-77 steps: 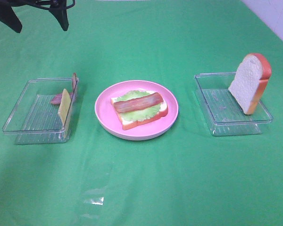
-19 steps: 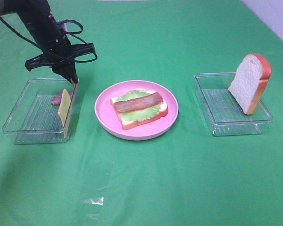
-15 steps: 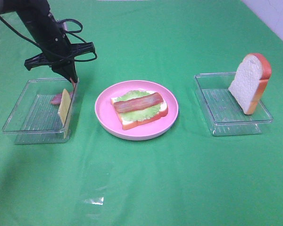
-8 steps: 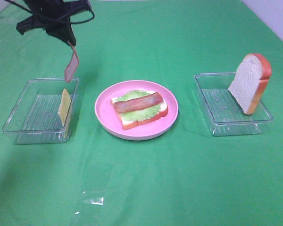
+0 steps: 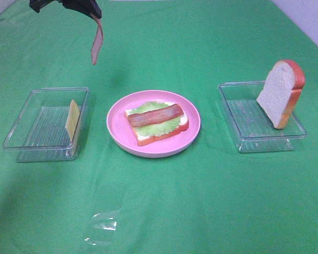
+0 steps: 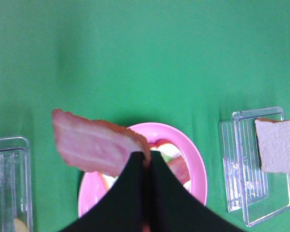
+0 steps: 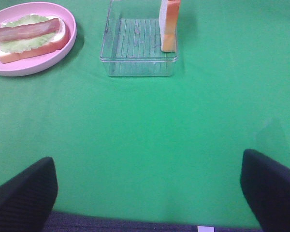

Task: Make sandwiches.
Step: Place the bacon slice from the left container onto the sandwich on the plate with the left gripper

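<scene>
An open sandwich (image 5: 158, 123) of a bread slice, lettuce and one bacon strip lies on the pink plate (image 5: 116, 127). My left gripper (image 5: 91, 10) is shut on a second bacon strip (image 5: 96, 45), which hangs high above the table, behind the left tray (image 5: 42, 129) and left of the plate. The left wrist view shows the shut fingers (image 6: 135, 193) pinching that bacon (image 6: 92, 147) over the plate (image 6: 199, 166). A yellow cheese square (image 5: 71, 119) leans in the left tray. A bread slice (image 5: 281, 92) stands in the right tray (image 5: 244, 119). My right gripper (image 7: 147, 162) is open and empty.
A green cloth (image 5: 201, 201) covers the table. The right wrist view shows the plate (image 7: 70, 24), the sandwich (image 7: 31, 34), the right tray (image 7: 137, 46) and the bread slice (image 7: 169, 19) far ahead of that gripper. A white wall (image 5: 312, 16) shows at the back right.
My left gripper came down to the left tray, shut on the bacon strip leaning there, lifted it out and carried it up and to the right. The cheese stays in the tray.
</scene>
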